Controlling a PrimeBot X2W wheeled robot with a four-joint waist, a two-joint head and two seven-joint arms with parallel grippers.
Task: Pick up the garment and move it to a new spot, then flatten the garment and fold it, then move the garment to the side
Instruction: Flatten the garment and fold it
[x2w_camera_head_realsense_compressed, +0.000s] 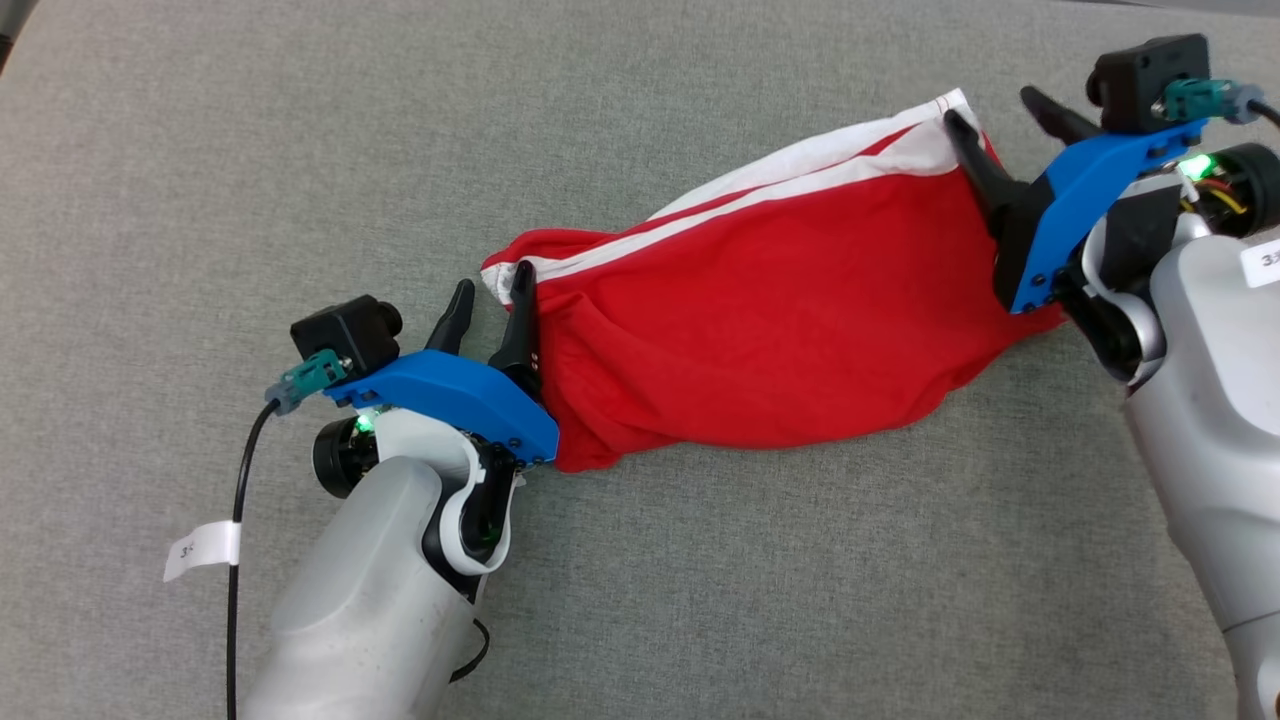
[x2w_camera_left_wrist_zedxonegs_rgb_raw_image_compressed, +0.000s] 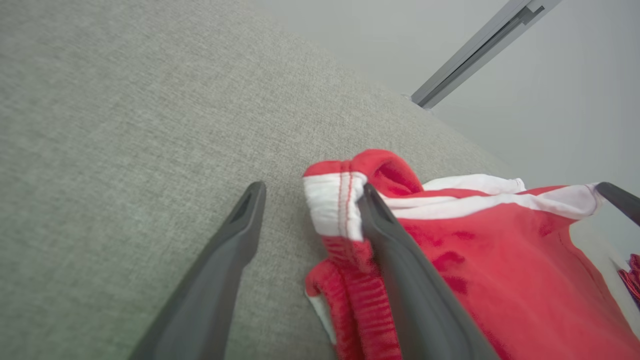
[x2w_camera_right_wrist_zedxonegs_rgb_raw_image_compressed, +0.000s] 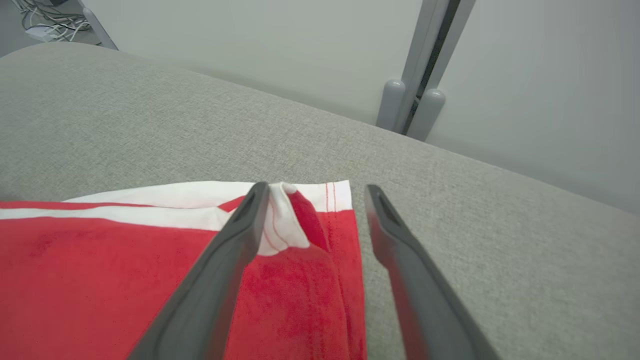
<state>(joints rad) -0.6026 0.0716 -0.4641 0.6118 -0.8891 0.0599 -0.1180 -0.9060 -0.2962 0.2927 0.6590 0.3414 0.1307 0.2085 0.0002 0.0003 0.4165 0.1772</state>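
The garment is red with white stripes and lies stretched out on the grey padded surface, running from lower left to upper right. My left gripper is open at its left end. In the left wrist view the white-hemmed corner of the garment rests loose against the right finger of my left gripper. My right gripper is open at the far right end. In the right wrist view a bunched corner of the garment lies between the fingers of my right gripper, against the left one.
The grey surface reaches well past the garment on every side. Beyond its far edge are a pale wall and a grey metal post. Cables lie on the floor at the far left.
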